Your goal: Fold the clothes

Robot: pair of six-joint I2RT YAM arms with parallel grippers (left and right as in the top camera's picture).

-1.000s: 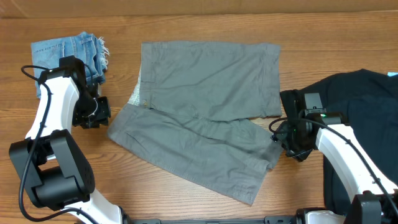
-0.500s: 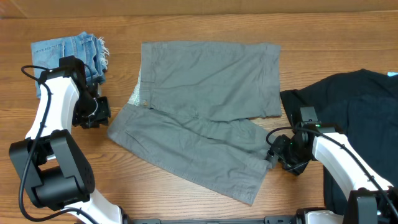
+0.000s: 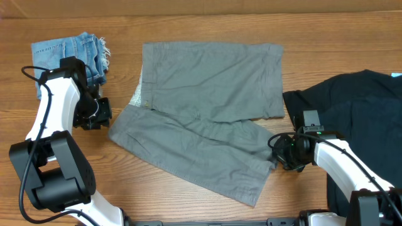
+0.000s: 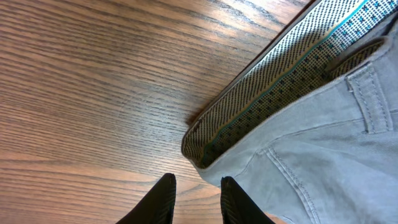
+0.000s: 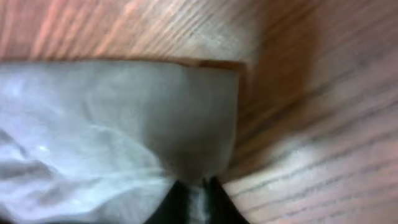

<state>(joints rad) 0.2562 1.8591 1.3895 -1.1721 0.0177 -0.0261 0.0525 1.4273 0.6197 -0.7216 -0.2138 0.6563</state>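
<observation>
Lower right of the overhead view: right gripper at the hem corner of the shorts, on the lower leg. In the right wrist view, fingers drawn nearly together, a fold of grey cloth pinched between them, wood grain beyond. Mid left: left gripper low over the table, just beside the waistband corner. In the left wrist view, fingertips parted a little, bare wood between, nothing held, dotted waistband lining just ahead. Centre: shorts spread flat on the wood, waist at left, legs toward the right, lower leg angled toward the bottom of the frame, upper leg level, whitish lining showing at the left edge. Right edge: black T-shirt, partly under the right arm. Upper left: small denim piece, apart from the shorts.
</observation>
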